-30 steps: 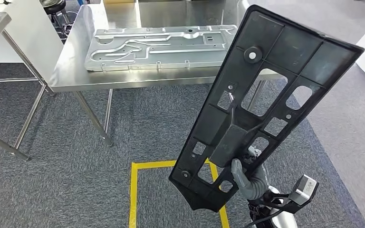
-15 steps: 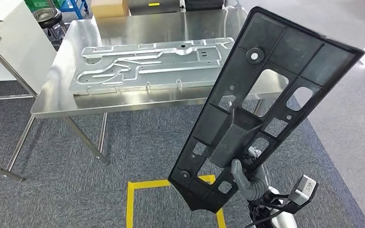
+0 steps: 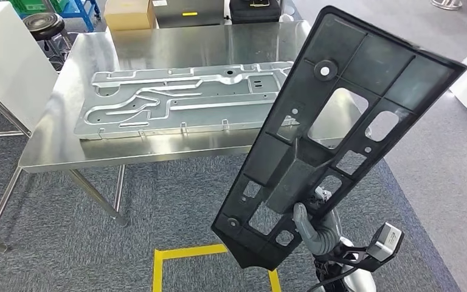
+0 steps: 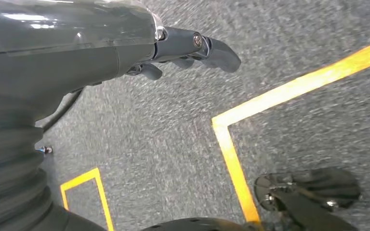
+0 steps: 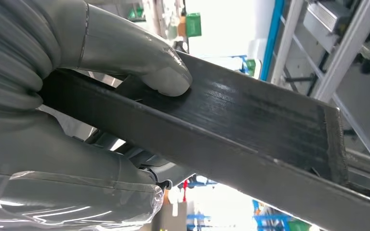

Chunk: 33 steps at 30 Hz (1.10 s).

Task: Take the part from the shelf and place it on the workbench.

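My right hand (image 3: 315, 225) grips a long black plastic panel (image 3: 340, 115) near its lower end and holds it upright, tilted to the right, in front of me. In the right wrist view the thumb (image 5: 159, 72) presses on the panel's black rib (image 5: 250, 125). The steel workbench (image 3: 55, 146) stands ahead, past the panel's top. My left hand (image 4: 183, 45) hangs over the grey carpet, fingers loosely curled, holding nothing.
A large stamped metal plate (image 3: 176, 100) lies along the workbench. A yellow taped square (image 3: 182, 255) marks the carpet just ahead of me. A black stool (image 3: 39, 24), a cardboard box (image 3: 127, 13) and a white cabinet (image 3: 6, 55) stand behind and left of the bench.
The camera has moved forward: the workbench and yellow square have slid down and left in the picture. The panel stays the same in my right hand.
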### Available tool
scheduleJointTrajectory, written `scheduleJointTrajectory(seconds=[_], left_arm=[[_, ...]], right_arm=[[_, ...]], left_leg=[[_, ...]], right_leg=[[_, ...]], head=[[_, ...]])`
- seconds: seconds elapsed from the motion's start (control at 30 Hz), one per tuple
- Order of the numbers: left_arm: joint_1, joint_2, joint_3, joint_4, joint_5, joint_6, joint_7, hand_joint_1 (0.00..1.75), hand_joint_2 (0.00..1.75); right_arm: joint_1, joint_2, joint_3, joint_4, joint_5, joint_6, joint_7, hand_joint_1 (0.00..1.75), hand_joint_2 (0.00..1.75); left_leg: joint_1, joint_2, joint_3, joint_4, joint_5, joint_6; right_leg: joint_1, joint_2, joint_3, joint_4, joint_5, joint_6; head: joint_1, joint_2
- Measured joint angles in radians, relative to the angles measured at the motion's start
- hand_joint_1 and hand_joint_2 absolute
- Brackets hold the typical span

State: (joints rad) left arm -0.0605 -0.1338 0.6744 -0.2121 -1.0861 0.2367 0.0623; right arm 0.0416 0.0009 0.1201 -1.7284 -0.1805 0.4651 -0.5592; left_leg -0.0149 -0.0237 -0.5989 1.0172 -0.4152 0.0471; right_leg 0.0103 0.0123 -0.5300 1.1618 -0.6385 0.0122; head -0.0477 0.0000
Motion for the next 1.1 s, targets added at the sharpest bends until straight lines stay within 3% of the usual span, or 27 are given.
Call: scheduleJointTrajectory(seconds=[0.07, 0.1, 0.13, 0.2, 0.27, 0.37, 0.43, 0.47, 0.53, 0.57, 0.6, 0.63, 0.7, 0.77, 0.9, 0.97, 1.07, 1.1], left_arm=[[0.002, -0.001, 0.0, 0.0, 0.0, 0.001, 0.0, 0.0, 1.75], [0.004, -0.002, 0.001, 0.0, 0.0, 0.002, 0.0, 0.0, 1.75], [0.006, -0.002, 0.001, 0.0, 0.0, 0.003, 0.0, 0.0, 1.75], [0.008, -0.003, 0.002, 0.0, -0.001, 0.003, -0.001, 0.0, 1.75], [0.007, -0.003, 0.002, 0.0, -0.003, 0.003, -0.002, 0.0, 1.75], [0.006, -0.002, 0.002, 0.0, -0.01, 0.003, -0.006, 0.0, 1.75], [0.005, -0.002, 0.002, 0.0, -0.016, 0.002, -0.009, 0.0, 1.75], [0.004, -0.002, 0.002, 0.0, -0.018, 0.001, -0.01, 0.0, 1.75], [0.003, -0.002, 0.002, 0.0, -0.02, 0.001, -0.011, 0.0, 1.75], [0.002, -0.002, 0.002, 0.0, -0.019, 0.001, -0.011, 0.0, 1.75], [0.003, -0.002, 0.002, 0.0, -0.019, 0.001, -0.011, 0.0, 1.75], [0.003, -0.002, 0.002, 0.0, -0.019, 0.001, -0.01, 0.0, 1.75], [0.003, -0.002, 0.002, 0.0, -0.019, 0.001, -0.01, 0.0, 1.75], [0.003, -0.003, 0.002, 0.0, -0.02, 0.001, -0.01, 0.0, 1.75], [0.004, -0.006, 0.002, 0.0, -0.022, 0.0, -0.01, 0.0, 1.75], [0.002, -0.008, 0.002, 0.0, -0.026, 0.0, -0.01, 0.0, 1.75], [0.0, -0.009, 0.002, 0.0, -0.034, -0.003, -0.01, 0.0, 1.75], [0.0, -0.009, 0.002, 0.0, -0.037, -0.004, -0.01, 0.0, 1.75]], right_arm=[[-0.002, -0.002, 0.0, 0.006, 0.006, -0.006, 0.002, 1.75, 1.75], [-0.003, -0.003, 0.0, 0.008, 0.011, -0.011, 0.003, 1.75, 1.75], [-0.006, -0.006, -0.001, 0.01, 0.016, -0.015, 0.004, 1.75, 1.75], [-0.013, -0.01, -0.002, 0.011, 0.022, -0.019, 0.005, 1.75, 1.75], [-0.021, -0.014, -0.005, 0.012, 0.031, -0.026, 0.006, 1.75, 1.75], [-0.039, -0.031, -0.018, 0.013, 0.039, -0.038, 0.008, 1.75, 1.75], [-0.064, -0.049, -0.033, 0.013, 0.034, -0.038, 0.01, 1.75, 1.75], [-0.079, -0.059, -0.041, 0.014, 0.03, -0.038, 0.012, 1.75, 1.75], [-0.107, -0.078, -0.058, 0.02, 0.021, -0.035, 0.021, 1.75, 1.75], [-0.12, -0.088, -0.066, 0.025, 0.016, -0.034, 0.028, 1.75, 1.75], [-0.133, -0.098, -0.074, 0.032, 0.013, -0.033, 0.034, 1.75, 1.75], [-0.146, -0.106, -0.081, 0.04, 0.01, -0.032, 0.039, 1.75, 1.75], [-0.169, -0.121, -0.094, 0.052, 0.004, -0.032, 0.045, 1.75, 1.75], [-0.19, -0.134, -0.105, 0.063, -0.004, -0.031, 0.051, 1.75, 1.75], [-0.218, -0.162, -0.124, 0.088, -0.039, -0.011, 0.075, 1.75, 1.75], [-0.24, -0.18, -0.134, 0.106, -0.065, 0.008, 0.088, 1.75, 1.75], [-0.295, -0.209, -0.149, 0.158, -0.087, 0.029, 0.114, 1.75, 1.75], [-0.319, -0.22, -0.154, 0.184, -0.085, 0.034, 0.125, 1.75, 1.75]], left_leg=[[0.001, 0.0, 0.002, 0.0, -0.008, 0.0], [0.001, 0.0, 0.005, 0.0, -0.013, -0.001], [0.002, -0.001, 0.01, 0.001, -0.018, -0.003], [0.003, -0.002, 0.022, 0.003, -0.03, -0.009], [0.001, -0.004, 0.028, 0.007, -0.04, -0.018], [0.0, -0.004, 0.027, 0.005, -0.046, -0.033], [0.001, 0.001, 0.017, 0.033, -0.066, -0.044], [0.001, 0.004, -0.002, 0.076, -0.089, -0.049], [0.006, 0.006, -0.07, 0.211, -0.146, -0.056], [0.007, 0.006, -0.104, 0.269, -0.162, -0.058], [0.008, 0.006, -0.124, 0.297, -0.159, -0.059], [0.009, 0.006, -0.124, 0.284, -0.135, -0.058], [0.01, 0.009, -0.078, 0.161, -0.053, -0.055], [0.007, 0.012, -0.031, 0.048, -0.008, -0.047], [0.005, 0.009, -0.017, 0.01, -0.012, -0.026], [0.008, 0.008, -0.008, 0.0, -0.011, -0.015], [0.006, 0.008, -0.002, -0.002, -0.016, -0.005], [0.005, 0.008, -0.001, -0.001, -0.018, -0.003]], right_leg=[[-0.012, -0.002, -0.087, 0.116, -0.027, 0.012], [-0.017, -0.003, -0.112, 0.132, -0.011, 0.017], [-0.021, -0.004, -0.119, 0.109, 0.026, 0.02], [-0.026, -0.006, -0.086, -0.015, 0.123, 0.024], [-0.025, -0.006, -0.057, -0.111, 0.169, 0.017], [-0.023, -0.004, -0.053, -0.132, 0.168, -0.002], [-0.027, -0.006, -0.046, -0.14, 0.168, -0.013], [-0.029, -0.008, -0.041, -0.143, 0.168, -0.018], [-0.028, -0.011, -0.036, -0.144, 0.163, -0.023], [-0.028, -0.012, -0.034, -0.144, 0.161, -0.024], [-0.027, -0.012, -0.031, -0.144, 0.158, -0.024], [-0.028, -0.012, -0.026, -0.143, 0.154, -0.022], [-0.028, -0.012, -0.014, -0.143, 0.144, -0.016], [-0.024, -0.012, -0.008, -0.142, 0.136, -0.008], [-0.023, -0.012, -0.008, -0.145, 0.129, 0.012], [-0.024, -0.013, -0.027, -0.102, 0.104, 0.023], [-0.024, -0.012, -0.137, 0.081, 0.04, 0.03], [-0.024, -0.013, -0.168, 0.12, 0.04, 0.029]], head=[[0.0, 0.0], [0.0, 0.0], [0.0, 0.0], [0.0, 0.0], [0.0, 0.0], [0.0, 0.0], [0.0, 0.0], [0.0, 0.0], [0.0, 0.0], [0.0, 0.0], [0.0, 0.0], [0.0, 0.0], [0.0, 0.0], [0.0, 0.0], [0.0, 0.0], [0.0, 0.0], [0.0, 0.0], [0.0, 0.0]])
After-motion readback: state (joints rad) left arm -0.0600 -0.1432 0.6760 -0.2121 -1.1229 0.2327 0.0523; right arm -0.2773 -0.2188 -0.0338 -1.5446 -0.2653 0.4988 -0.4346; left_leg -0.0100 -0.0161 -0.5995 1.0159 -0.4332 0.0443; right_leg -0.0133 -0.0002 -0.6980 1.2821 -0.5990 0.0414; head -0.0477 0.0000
